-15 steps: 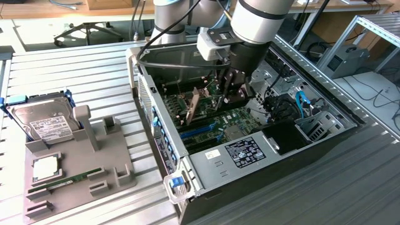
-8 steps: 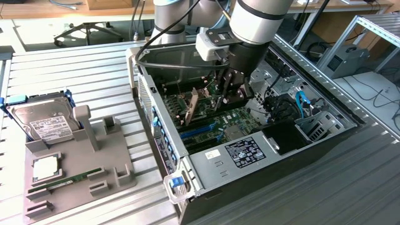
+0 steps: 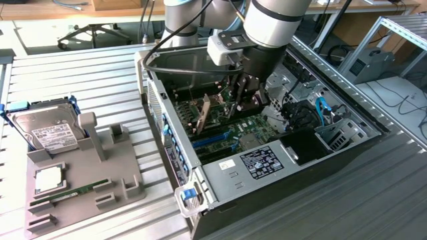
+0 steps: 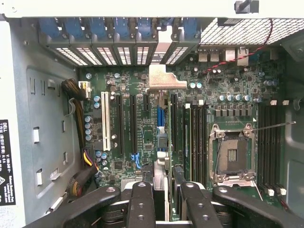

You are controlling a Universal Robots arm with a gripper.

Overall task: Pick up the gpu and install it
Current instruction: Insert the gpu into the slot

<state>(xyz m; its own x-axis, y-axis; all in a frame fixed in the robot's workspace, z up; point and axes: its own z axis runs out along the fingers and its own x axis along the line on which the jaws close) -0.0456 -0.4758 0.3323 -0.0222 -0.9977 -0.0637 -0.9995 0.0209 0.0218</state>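
The black sticker on the computer case's inner wall (image 4: pixel 6 161) carried the word DELL in white, with smaller print below it too fine to read. A black label with white marks and a code square sat on the case's metal shelf (image 3: pixel 261 162), its text unreadable. The hard drive (image 3: pixel 48 131) standing in the grey holder tray (image 3: pixel 80 185) bore a white label with a barcode, also too small to read.

The gripper (image 4: pixel 161 199) was down inside the open case, over the green motherboard (image 4: pixel 142 137). Its two black fingers (image 4: pixel 141 204) stood partly closed on the gpu (image 4: pixel 161 142), which was held on edge, seen as a thin strip running between the expansion slots, with its silver end bracket (image 4: pixel 166 76) up against the slotted back panel of the case. In the exterior view the card (image 3: pixel 207 112) stood upright above the slots, just beside the gripper (image 3: pixel 245 102).

The case and tray rested on a ribbed metal table (image 3: pixel 87 85). A memory stick (image 3: pixel 70 192) lay in the tray. Behind stood an office chair base (image 3: pixel 93 32) and wooden desks.
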